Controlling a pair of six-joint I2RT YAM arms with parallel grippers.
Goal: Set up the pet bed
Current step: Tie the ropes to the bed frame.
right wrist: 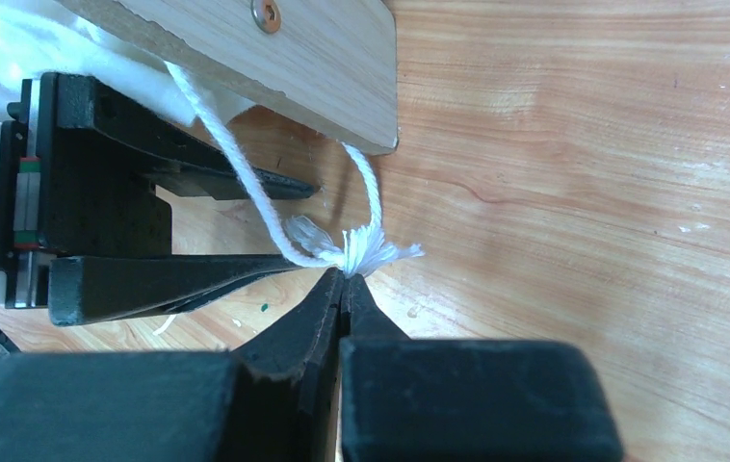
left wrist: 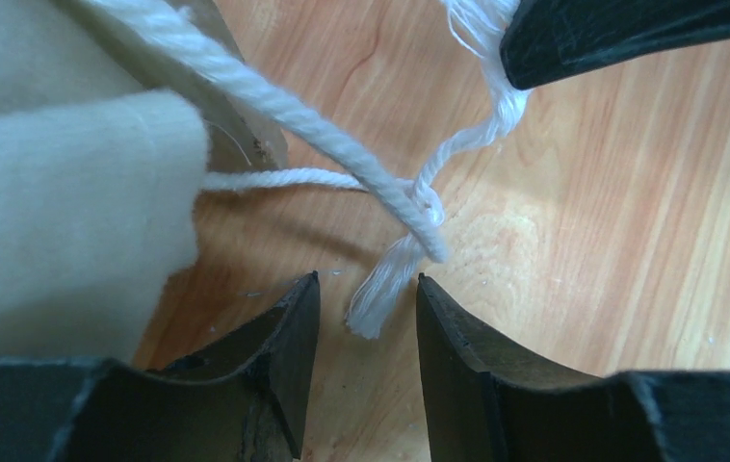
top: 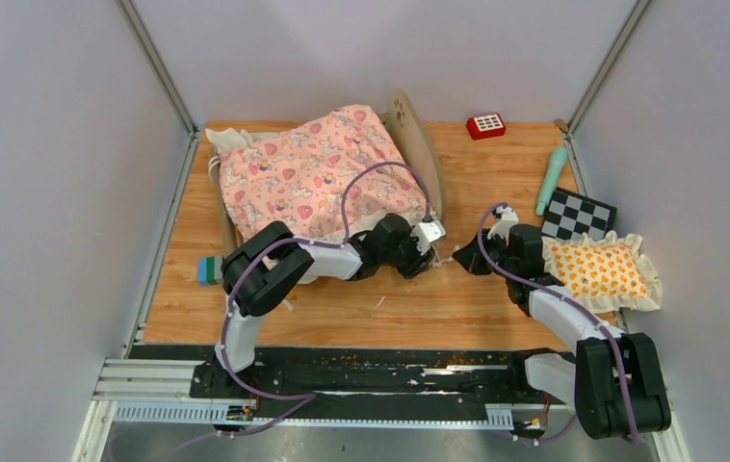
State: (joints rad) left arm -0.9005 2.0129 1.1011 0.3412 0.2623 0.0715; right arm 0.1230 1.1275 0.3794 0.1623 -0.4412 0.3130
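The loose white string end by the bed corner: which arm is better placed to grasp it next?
Probably the left. The left gripper is open, and the loose string end hangs between its fingers. The right gripper is shut on the other string end.

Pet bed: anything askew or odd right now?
The pink unicorn-print ruffled quilt lies bunched and crooked on the light-wood bed frame. At its near corner a white twisted cord is knotted, ends frayed; the right gripper pinches one frayed end, the left gripper stands open around another.
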